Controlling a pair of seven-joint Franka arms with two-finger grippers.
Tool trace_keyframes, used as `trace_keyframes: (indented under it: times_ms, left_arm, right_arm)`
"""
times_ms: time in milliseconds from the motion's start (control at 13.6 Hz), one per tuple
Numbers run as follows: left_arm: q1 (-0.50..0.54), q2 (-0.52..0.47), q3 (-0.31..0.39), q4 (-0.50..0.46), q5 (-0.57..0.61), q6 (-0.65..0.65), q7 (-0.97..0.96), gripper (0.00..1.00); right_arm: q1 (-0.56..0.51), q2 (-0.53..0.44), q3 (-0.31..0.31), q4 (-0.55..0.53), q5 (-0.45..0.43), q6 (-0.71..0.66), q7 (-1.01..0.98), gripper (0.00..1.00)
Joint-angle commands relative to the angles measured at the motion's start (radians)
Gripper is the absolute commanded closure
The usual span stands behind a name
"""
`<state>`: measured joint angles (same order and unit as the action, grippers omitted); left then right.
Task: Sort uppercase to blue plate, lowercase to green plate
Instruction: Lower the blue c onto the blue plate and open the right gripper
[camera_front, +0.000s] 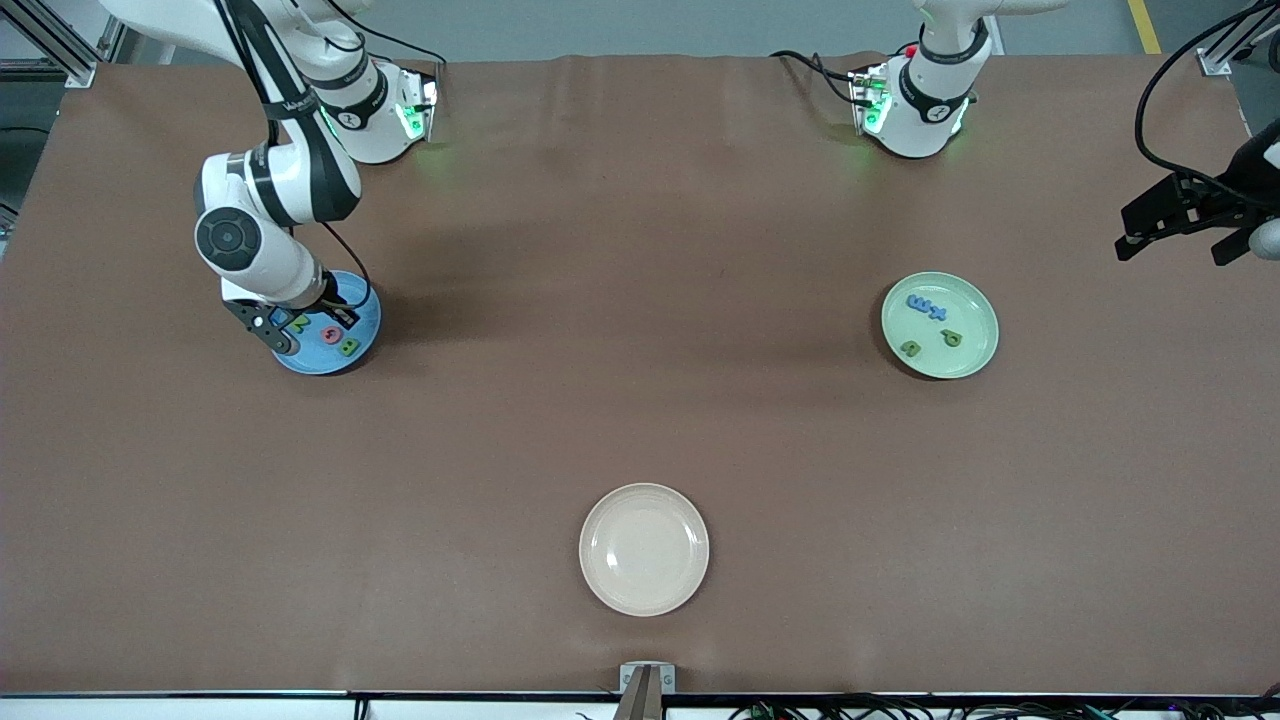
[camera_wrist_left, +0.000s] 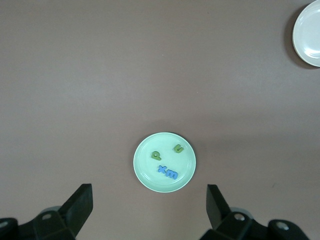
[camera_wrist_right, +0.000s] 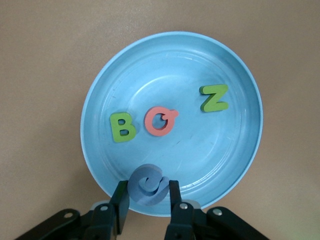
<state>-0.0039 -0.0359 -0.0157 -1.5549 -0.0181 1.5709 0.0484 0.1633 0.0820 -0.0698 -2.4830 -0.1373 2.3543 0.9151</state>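
The blue plate (camera_front: 366, 303) (camera_wrist_right: 220, 145) lies toward the right arm's end of the table. On it rest a green B (camera_wrist_right: 123, 127) (camera_front: 348, 347), a pink-red Q (camera_wrist_right: 160, 122) (camera_front: 331, 335) and a green Z (camera_wrist_right: 215, 98) (camera_front: 300, 322). My right gripper (camera_wrist_right: 148, 188) (camera_front: 276, 326) is low over the plate's rim, opening around a blue G (camera_wrist_right: 149, 185) that stands on edge between its fingers. The green plate (camera_front: 978, 318) (camera_wrist_left: 144, 172) holds a blue x (camera_wrist_left: 161, 169), a blue m (camera_wrist_left: 171, 174) (camera_front: 918, 301), a green p (camera_wrist_left: 156, 155) (camera_front: 950, 338) and a green u (camera_wrist_left: 178, 148) (camera_front: 911, 348). My left gripper (camera_wrist_left: 148, 196) (camera_front: 1180, 225) waits open, high above the table near that plate.
A cream plate (camera_front: 644, 549) (camera_wrist_left: 310, 35) with nothing on it sits near the table's front edge, midway between the two arms. Brown cloth covers the whole table.
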Motion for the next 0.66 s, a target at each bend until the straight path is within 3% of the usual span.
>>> trace_keyframes:
  times_ms: [0,590]
  left_arm:
    - [0.004,0.01,-0.003,0.022,-0.016,-0.003,-0.007,0.0]
    - [0.004,0.01,-0.003,0.022,-0.016,-0.003,-0.007,0.0]
  right_arm:
    - [-0.031,-0.053,0.021,-0.039,-0.015,0.01,-0.007,0.0]
    - [-0.031,-0.062,0.022,-0.045,-0.015,0.019,-0.025,0.0]
